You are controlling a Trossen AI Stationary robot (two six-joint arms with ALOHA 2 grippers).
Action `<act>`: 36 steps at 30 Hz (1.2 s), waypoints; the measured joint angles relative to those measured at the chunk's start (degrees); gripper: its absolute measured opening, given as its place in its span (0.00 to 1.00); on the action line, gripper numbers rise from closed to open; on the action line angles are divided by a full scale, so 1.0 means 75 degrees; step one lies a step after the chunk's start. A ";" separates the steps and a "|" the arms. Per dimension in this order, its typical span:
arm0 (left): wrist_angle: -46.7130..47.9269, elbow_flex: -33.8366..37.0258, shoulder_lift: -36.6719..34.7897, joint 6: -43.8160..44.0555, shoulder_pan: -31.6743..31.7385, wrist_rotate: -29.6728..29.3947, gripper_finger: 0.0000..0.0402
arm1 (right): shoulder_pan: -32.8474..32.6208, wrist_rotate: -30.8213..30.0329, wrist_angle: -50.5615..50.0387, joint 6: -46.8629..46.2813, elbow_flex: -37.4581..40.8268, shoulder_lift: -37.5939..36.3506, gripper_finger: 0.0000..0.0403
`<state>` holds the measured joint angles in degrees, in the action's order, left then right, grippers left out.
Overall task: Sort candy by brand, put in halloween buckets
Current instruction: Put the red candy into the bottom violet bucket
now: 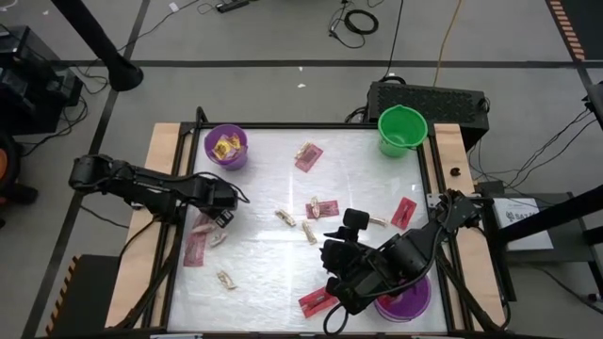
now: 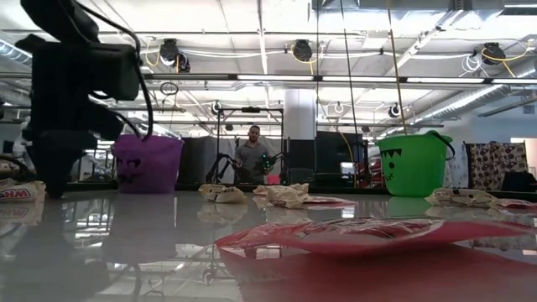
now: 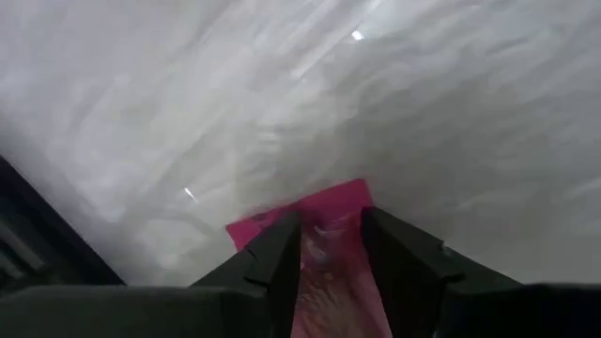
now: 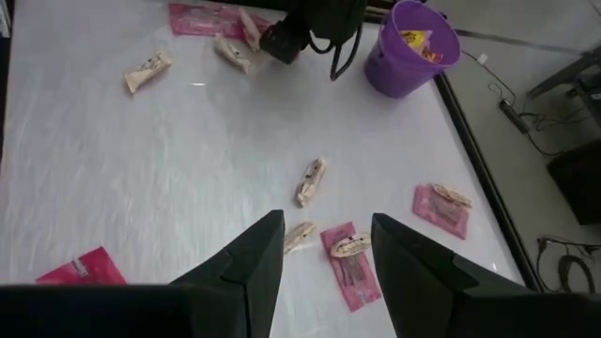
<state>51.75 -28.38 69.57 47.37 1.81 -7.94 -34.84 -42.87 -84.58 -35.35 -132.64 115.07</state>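
On the glossy white table, a flat pink packet lay between the left gripper fingers; thin, light and slippery, it was judged best held mid-body. The right gripper hung open, empty.

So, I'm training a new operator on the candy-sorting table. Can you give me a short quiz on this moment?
1. True or false: the yellow candy lies in the green bucket.
2. Which tool grips a pink packet? A) left B) right C) neither
3. Fill in: the high view shows ___ buckets in all.

Key
1. False. The yellow candy is in the purple bucket at the table's far left corner.
2. C. The left tool is part open around the pink packet, and the right tool is open and empty above the table.
3. Three. They are the green bucket, the purple bucket and a second purple bucket partly hidden under the right arm.
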 joint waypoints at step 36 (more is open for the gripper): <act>-1.0687 -0.1330 0.0566 -0.1173 -0.1207 0.0347 0.00 | -0.0154 0.0374 -0.0062 -0.0479 0.0000 -0.0006 0.38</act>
<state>-28.40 -38.35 73.81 38.58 -7.25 -5.33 -35.99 -40.06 -85.05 -38.95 -132.64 115.02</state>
